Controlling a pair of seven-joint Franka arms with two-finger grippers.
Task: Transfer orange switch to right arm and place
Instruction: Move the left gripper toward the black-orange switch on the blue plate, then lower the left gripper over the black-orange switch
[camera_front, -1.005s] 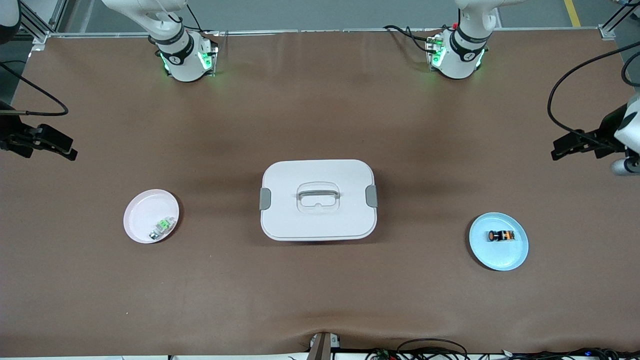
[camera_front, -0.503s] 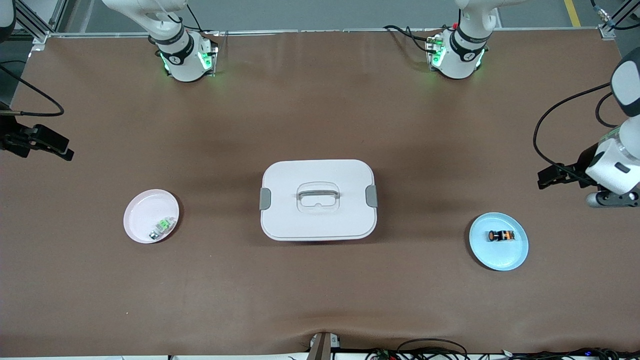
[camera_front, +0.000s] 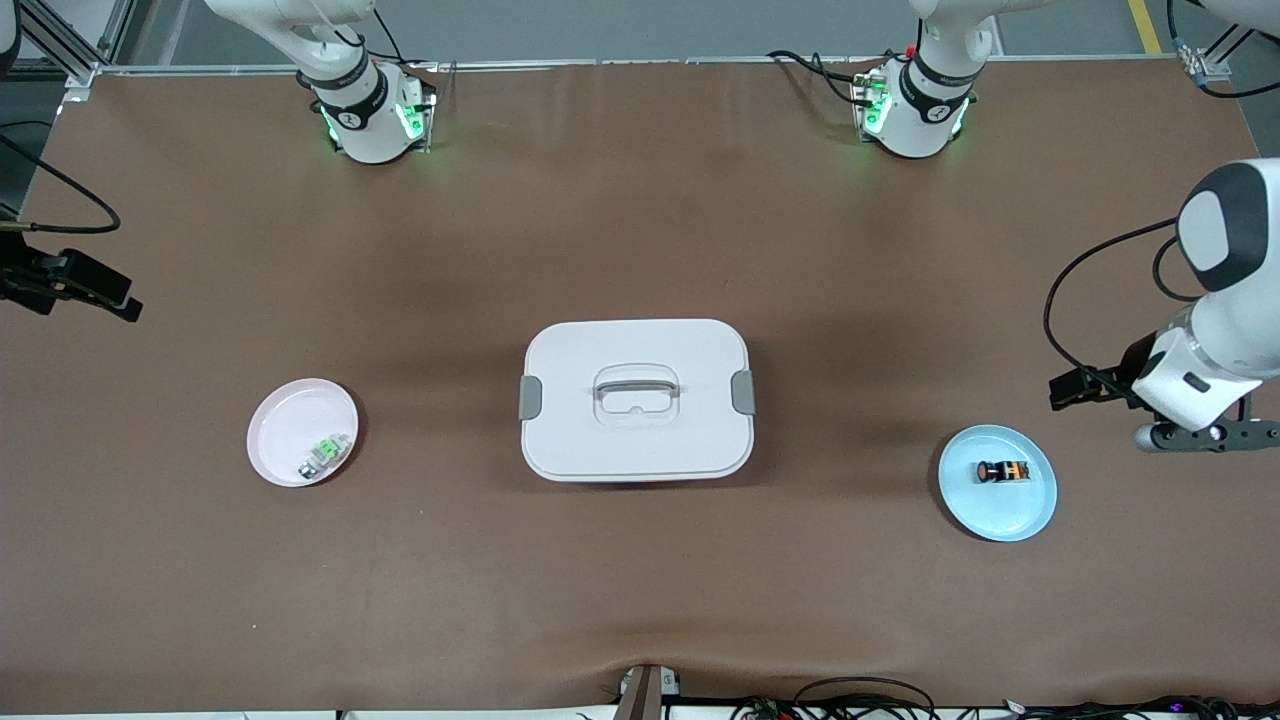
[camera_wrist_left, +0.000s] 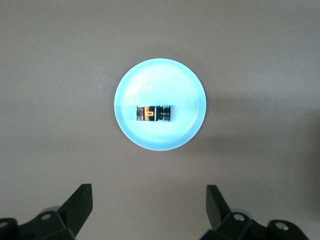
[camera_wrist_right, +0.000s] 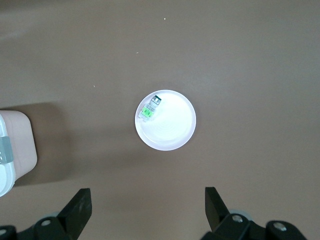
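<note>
On the blue plate at the left arm's end, orange switch lying flat, well below the spread left gripper; right gripper spread over the pink plate.

table: brown | on it: pink plate; white lidded box; blue plate

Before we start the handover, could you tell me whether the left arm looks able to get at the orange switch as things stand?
Probably yes. The orange switch lies uncovered on the blue plate, alone there. The left gripper hangs open over the table beside the plate, with nothing in between.
</note>
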